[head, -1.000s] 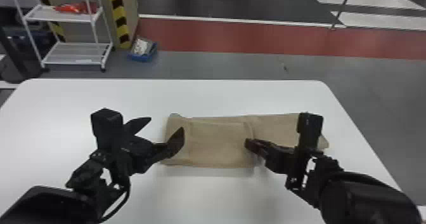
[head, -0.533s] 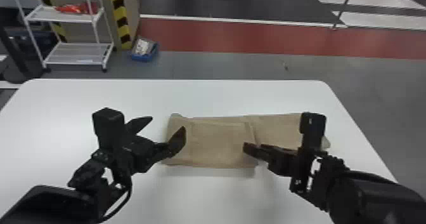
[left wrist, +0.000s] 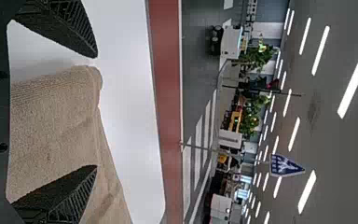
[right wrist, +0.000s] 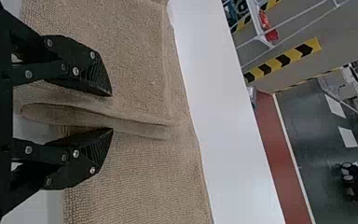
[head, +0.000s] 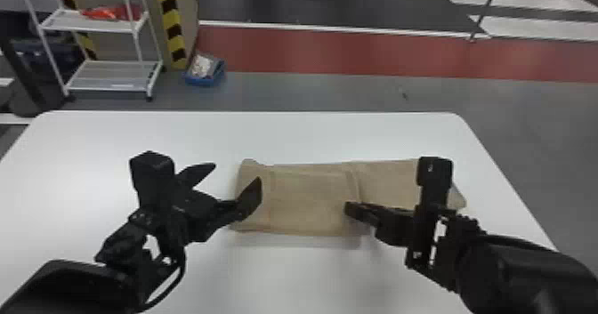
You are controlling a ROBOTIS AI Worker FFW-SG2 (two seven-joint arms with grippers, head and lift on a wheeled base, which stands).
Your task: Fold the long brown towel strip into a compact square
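My left gripper (head: 238, 177) is open at the left end of the brown towel (head: 311, 202), one finger over the folded part and the other beyond its left edge. The folded, thicker part lies on the left, and a single flatter stretch runs right under my right gripper (head: 353, 211), near the fold's right edge. In the left wrist view, my left gripper (left wrist: 95, 112) has the rounded towel end (left wrist: 60, 102) between its parted fingers. In the right wrist view, my right gripper (right wrist: 112, 112) stands open, with the towel's folded edge (right wrist: 135, 126) between its fingers.
The white table (head: 284, 273) holds the towel near its middle, with bare surface in front and behind. Past the table's far edge stand a white shelf rack (head: 111, 75) and a blue bin (head: 204, 70) on the floor.
In the head view, my right gripper has shifted slightly, its fingertips a little left and lower than a second ago. My left gripper and the towel look nearly the same.
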